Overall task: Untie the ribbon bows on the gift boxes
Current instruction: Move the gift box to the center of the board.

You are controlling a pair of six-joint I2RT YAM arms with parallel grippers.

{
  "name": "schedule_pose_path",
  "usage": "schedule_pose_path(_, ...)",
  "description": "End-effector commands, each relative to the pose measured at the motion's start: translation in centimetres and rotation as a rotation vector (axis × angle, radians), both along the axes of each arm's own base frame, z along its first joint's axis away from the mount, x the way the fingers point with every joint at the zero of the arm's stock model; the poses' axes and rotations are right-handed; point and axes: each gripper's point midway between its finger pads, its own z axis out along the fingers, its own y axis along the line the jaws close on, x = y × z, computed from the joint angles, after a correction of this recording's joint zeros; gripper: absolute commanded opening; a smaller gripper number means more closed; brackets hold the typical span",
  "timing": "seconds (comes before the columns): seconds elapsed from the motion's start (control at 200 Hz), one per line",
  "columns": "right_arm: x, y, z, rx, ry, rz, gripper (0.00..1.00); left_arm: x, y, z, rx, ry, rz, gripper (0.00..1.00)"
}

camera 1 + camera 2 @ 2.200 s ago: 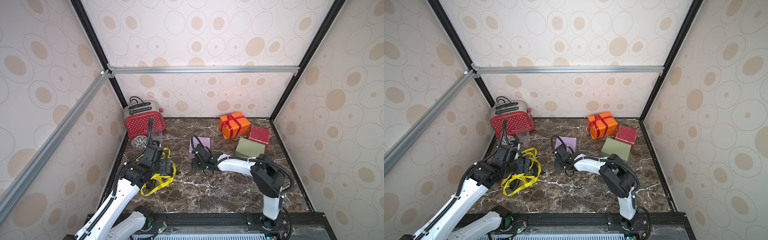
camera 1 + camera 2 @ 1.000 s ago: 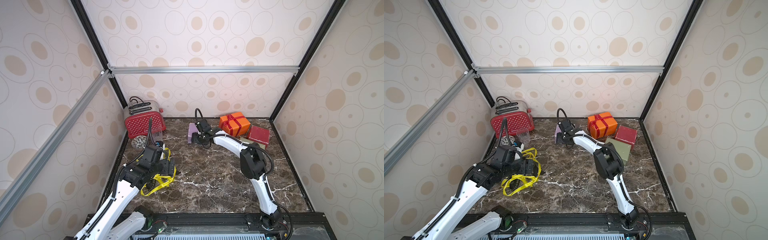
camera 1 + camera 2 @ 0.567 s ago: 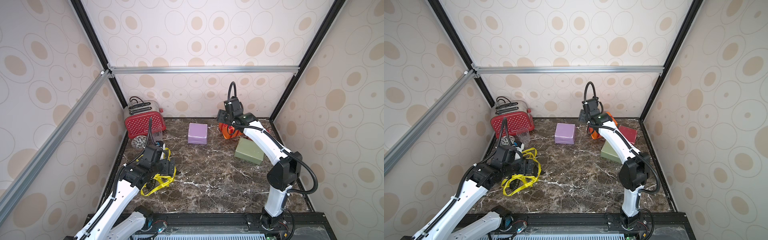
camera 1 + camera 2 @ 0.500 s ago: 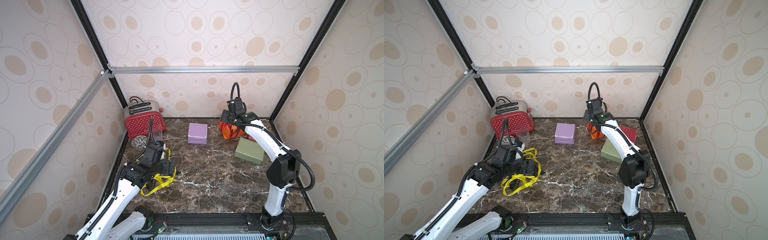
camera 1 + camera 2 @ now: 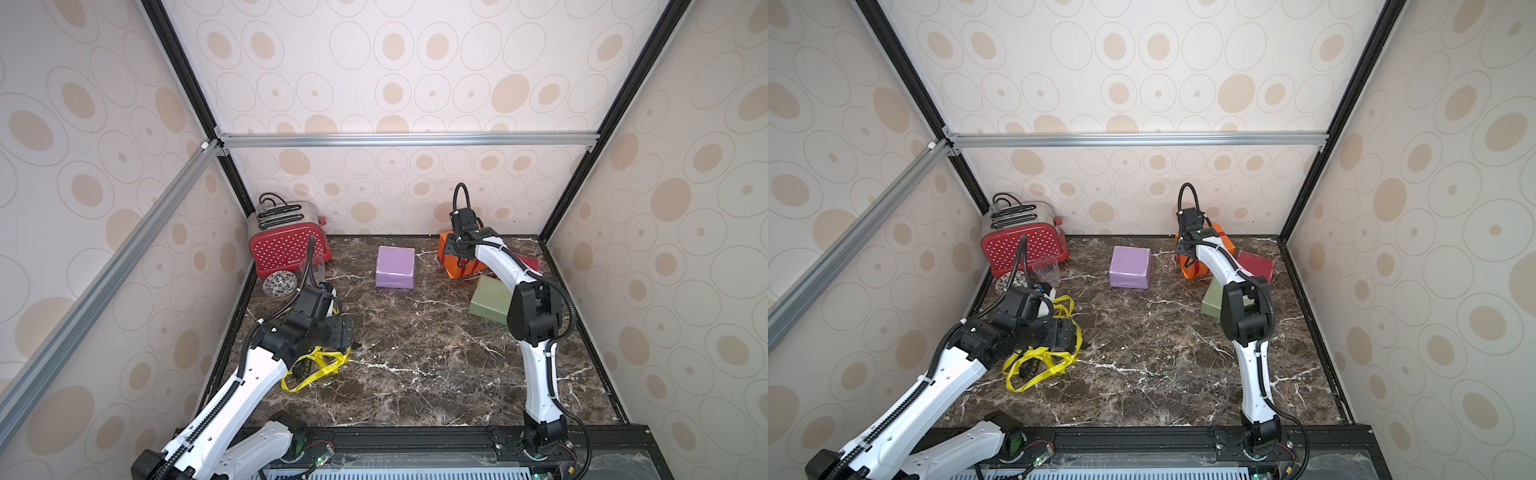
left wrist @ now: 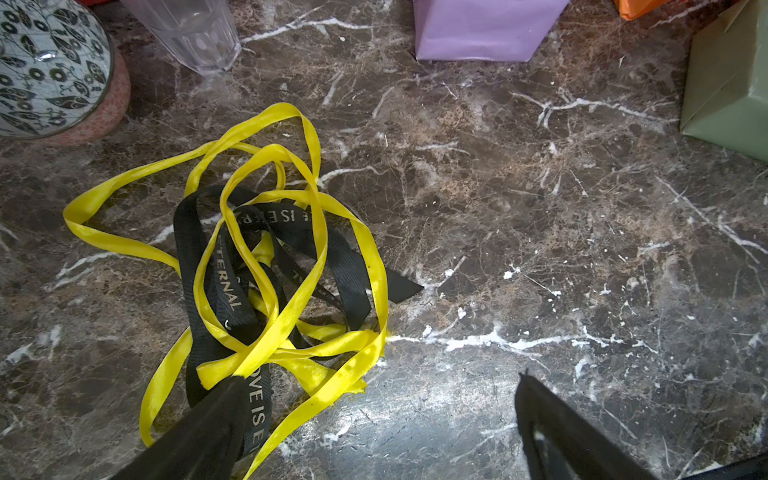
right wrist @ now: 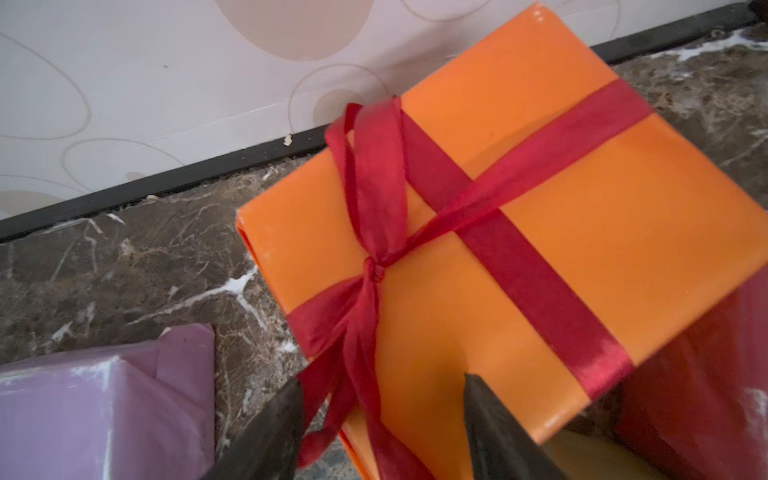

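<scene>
Since the red ribbon tails (image 7: 361, 332) dangle off the orange box (image 7: 582, 232), the right gripper (image 7: 382, 379), fingers spread either side of them, is way nearer.

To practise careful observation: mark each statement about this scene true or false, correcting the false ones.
1. The red satin ribbon is tied around the orange paper-wrapped box. True.
2. The lilac paper-wrapped box wears a yellow ribbon. False: it is bare; the yellow satin ribbons lie loose on the dark marble tabletop.
3. The left end effector is shut. False: it is open.
4. The black lettered ribbon is tangled with the yellow ones. True.
</scene>
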Motion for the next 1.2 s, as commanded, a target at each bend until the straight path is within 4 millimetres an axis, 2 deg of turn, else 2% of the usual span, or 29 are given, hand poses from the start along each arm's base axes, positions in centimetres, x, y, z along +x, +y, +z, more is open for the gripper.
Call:
schedule_pose_path(0.0, 0.6, -0.1, -0.4, -0.009, -0.004, 0.012, 0.62, 0.1, -0.2, 0.0, 0.004, 0.002, -0.018, 0.99)
schedule_pose_path(0.015, 0.6, -0.2, -0.5, -0.006, -0.004, 0.01, 0.62, 0.1, -0.2, -0.1, 0.004, 0.004, -0.019, 0.99)
schedule_pose_path(0.025, 0.9, -1.3, -0.5, -0.004, -0.007, -0.011, 0.62, 0.1, -0.3, -0.1, 0.004, 0.004, -0.02, 0.99)
schedule_pose_path(0.04, 1.1, -1.7, -0.5, 0.0, -0.012, -0.02, 0.62, 0.1, -0.3, -0.1, 0.004, 0.005, -0.02, 0.99)
schedule_pose_path(0.21, 1.8, -2.2, -0.6, 0.017, -0.043, -0.04, 0.62, 0.2, -0.5, -0.5, -0.001, 0.024, -0.027, 0.99)
schedule_pose_path(0.351, 2.7, -1.7, -0.6, 0.028, -0.078, -0.021, 0.54, 0.2, -0.8, -0.7, -0.004, 0.036, -0.034, 0.99)
schedule_pose_path(0.481, 3.2, -0.7, -2.0, 0.055, -0.052, 0.019, 0.48, 0.2, -0.8, -0.9, -0.005, 0.044, -0.036, 0.99)
schedule_pose_path(0.656, 2.9, -0.8, -3.8, 0.047, -0.012, 0.017, 0.44, 0.2, -0.9, -1.1, -0.006, 0.052, -0.039, 0.99)
schedule_pose_path(0.751, 2.9, -0.7, -4.7, 0.035, 0.008, 0.032, 0.32, 0.3, -1.0, -1.2, -0.008, 0.057, -0.04, 0.99)
schedule_pose_path(0.901, 2.5, -0.6, -5.0, 0.033, 0.038, 0.053, 0.12, 0.2, -1.1, -1.2, -0.009, 0.056, -0.043, 0.99)
schedule_pose_path(1.062, 0.9, -0.3, -4.8, 0.061, 0.048, 0.068, 0.0, 0.2, -1.0, -1.0, -0.01, 0.05, -0.044, 0.99)
schedule_pose_path(1.197, -1.6, -0.1, -4.1, 0.114, 0.051, 0.078, 0.0, 0.2, -1.0, -0.8, -0.014, 0.042, -0.046, 0.99)
